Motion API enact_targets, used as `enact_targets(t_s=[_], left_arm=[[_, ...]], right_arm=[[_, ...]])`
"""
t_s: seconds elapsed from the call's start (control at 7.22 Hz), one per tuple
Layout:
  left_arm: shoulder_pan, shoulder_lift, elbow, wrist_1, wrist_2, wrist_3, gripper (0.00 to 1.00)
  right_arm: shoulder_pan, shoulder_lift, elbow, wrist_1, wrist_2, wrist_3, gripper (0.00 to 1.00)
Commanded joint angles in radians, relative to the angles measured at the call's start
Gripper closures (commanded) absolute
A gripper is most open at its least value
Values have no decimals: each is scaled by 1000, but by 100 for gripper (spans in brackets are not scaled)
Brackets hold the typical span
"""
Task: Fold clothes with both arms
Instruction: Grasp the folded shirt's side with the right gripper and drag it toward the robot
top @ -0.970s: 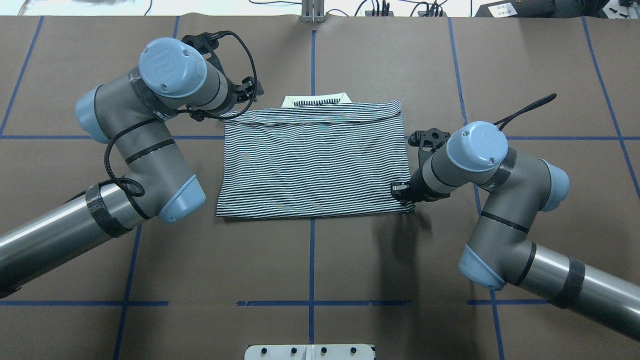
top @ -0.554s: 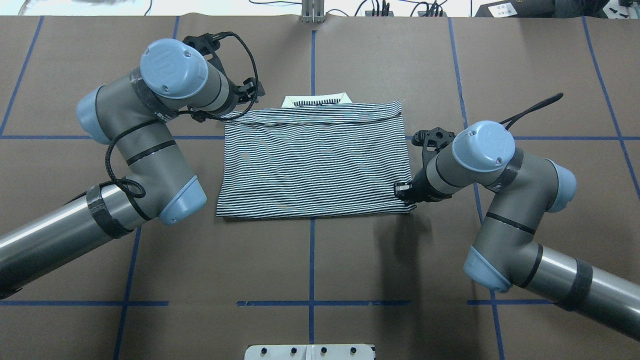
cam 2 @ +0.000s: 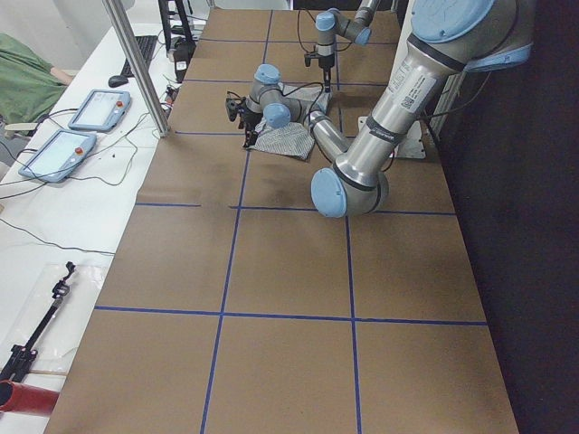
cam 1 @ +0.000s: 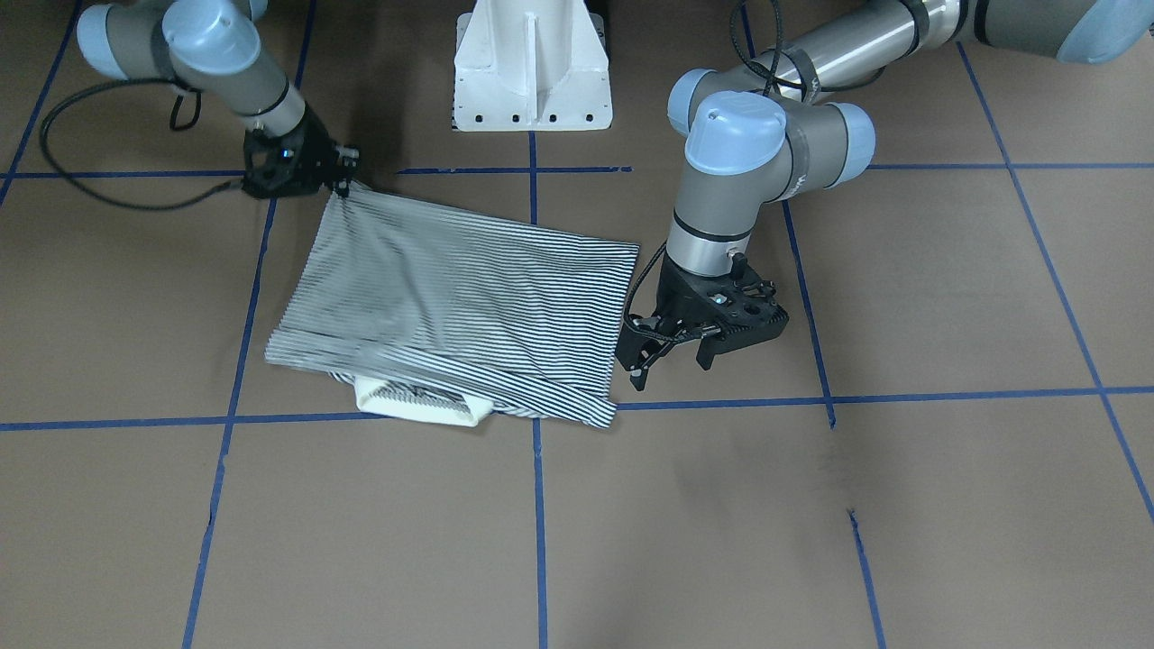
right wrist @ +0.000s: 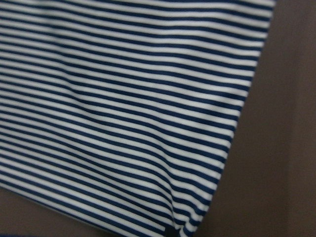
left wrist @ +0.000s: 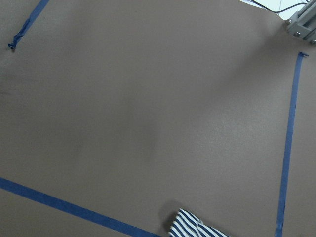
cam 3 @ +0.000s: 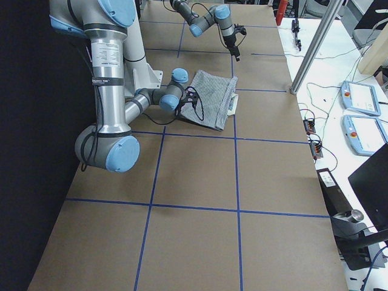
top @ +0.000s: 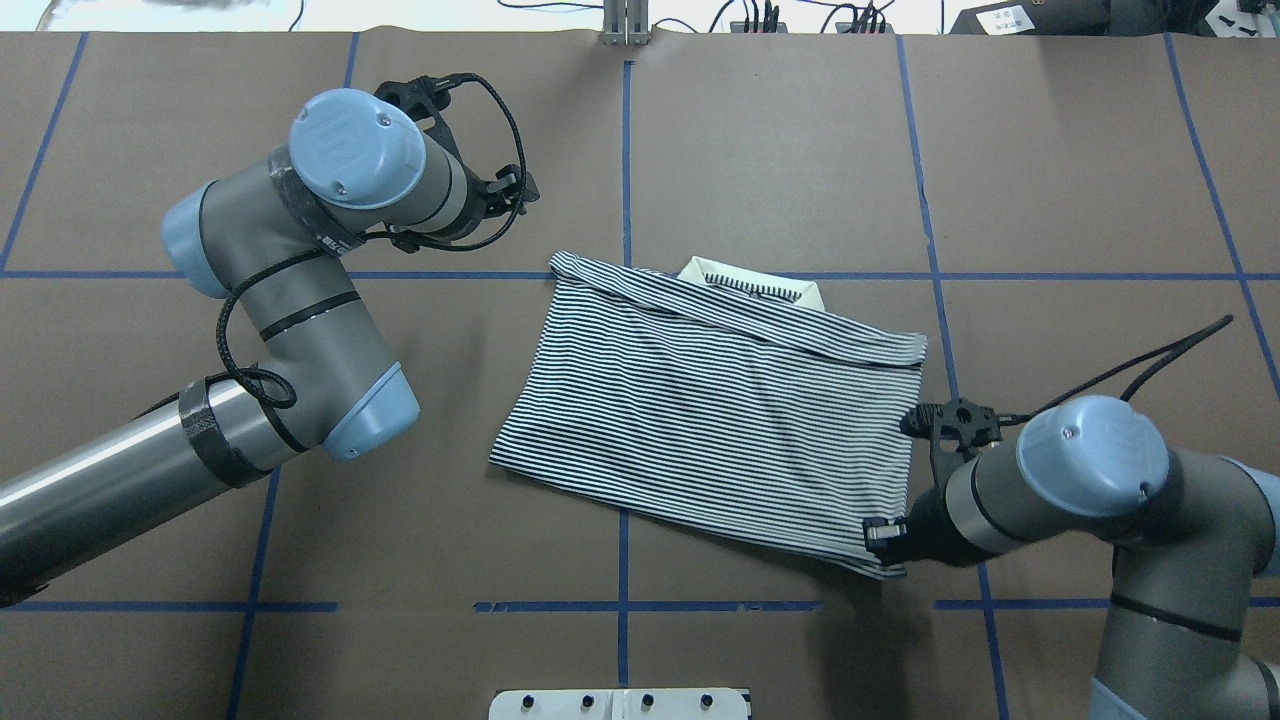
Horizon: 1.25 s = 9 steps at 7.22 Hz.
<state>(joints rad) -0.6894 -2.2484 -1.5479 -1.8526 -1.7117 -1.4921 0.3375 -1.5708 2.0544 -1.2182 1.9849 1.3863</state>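
Observation:
The clothes, one folded striped polo shirt, lie skewed on the brown table, with the cream collar peeking out at the far edge. My right gripper is shut on the shirt's near right corner and lifts it a little. Striped cloth fills the right wrist view. My left gripper hangs open just beside the shirt's far left corner, not touching it. In the left wrist view only that corner's tip shows, at the bottom edge.
The white pedestal base stands at the robot's side of the table. Blue tape lines grid the brown surface. Beyond the far edge are cables, an aluminium post and control tablets on a white bench.
My right gripper has pulled its corner right and toward the robot, dragging and turning the shirt. The far left corner has slipped away from my left gripper, which has barely moved.

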Motion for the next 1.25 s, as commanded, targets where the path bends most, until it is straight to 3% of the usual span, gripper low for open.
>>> enact_targets(t_s=[0.0, 0.14, 0.28, 0.69, 1.11], left_arm=[[19, 1, -15, 3, 3, -8, 0], [30, 1, -21, 3, 1, -11, 0], [54, 1, -29, 6, 0, -14, 0], [255, 55, -182, 215, 1, -274, 0], [352, 61, -146, 247, 47, -375, 4]], right_arm=[[-185, -49, 65, 0, -1, 146, 100], [-216, -52, 85, 2, -14, 157, 1], [-219, -43, 92, 9, -17, 163, 0], [19, 26, 128, 12, -14, 169, 0], [113, 70, 119, 11, -17, 163, 0]])
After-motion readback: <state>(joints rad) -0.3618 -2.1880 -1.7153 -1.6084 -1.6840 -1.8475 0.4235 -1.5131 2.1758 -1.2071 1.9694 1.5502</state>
